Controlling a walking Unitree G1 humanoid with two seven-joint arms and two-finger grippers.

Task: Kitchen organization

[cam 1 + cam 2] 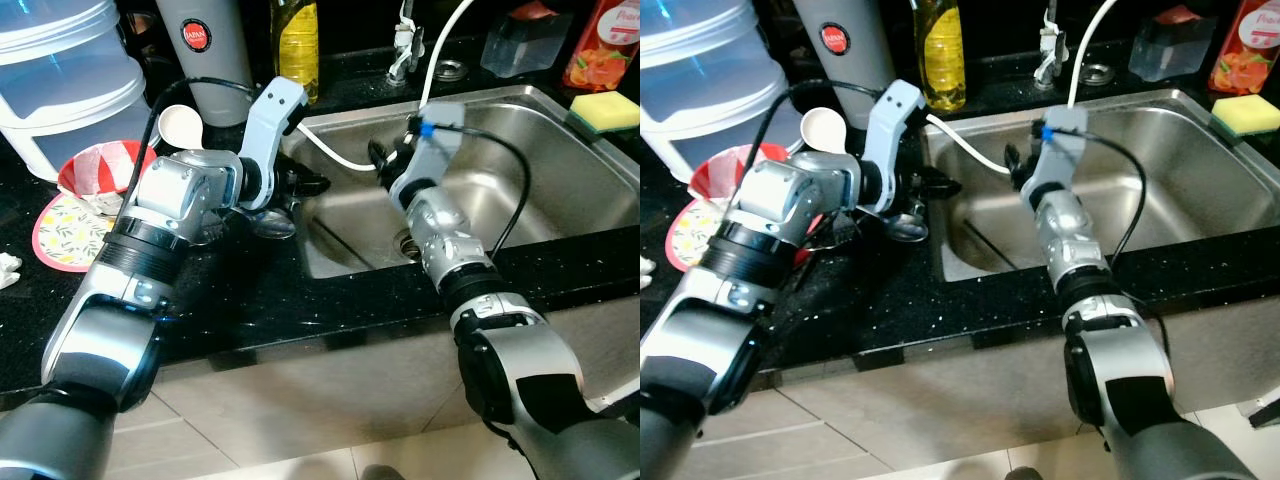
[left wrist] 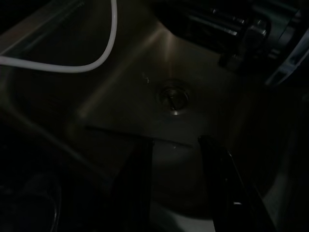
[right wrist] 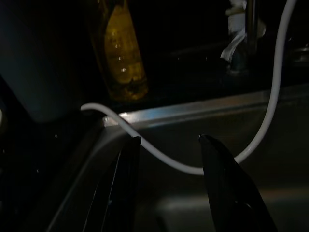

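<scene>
Two silver arms reach over a black speckled stone counter (image 1: 250,300) with a stainless steel sink (image 1: 560,140) set into it. A thin white hose (image 1: 335,155) drapes from the tap area across the sink's left rim. A metal spoon (image 1: 902,228) lies on the counter just beside that rim, under the left gripper (image 1: 305,185), whose black fingers stand apart at the sink's edge, empty, aimed toward the round drain (image 2: 174,96). The right gripper (image 3: 166,145) hangs above the basin, its fingers parted around nothing, with the hose passing just beyond their tips. Behind stand a yellow oil bottle (image 1: 296,40), a grey canister with a red round "JAPAN" label (image 1: 196,35), a yellow-green sponge (image 1: 605,112), stacked clear plastic tubs (image 1: 60,80), and a white scoop (image 1: 180,125).
</scene>
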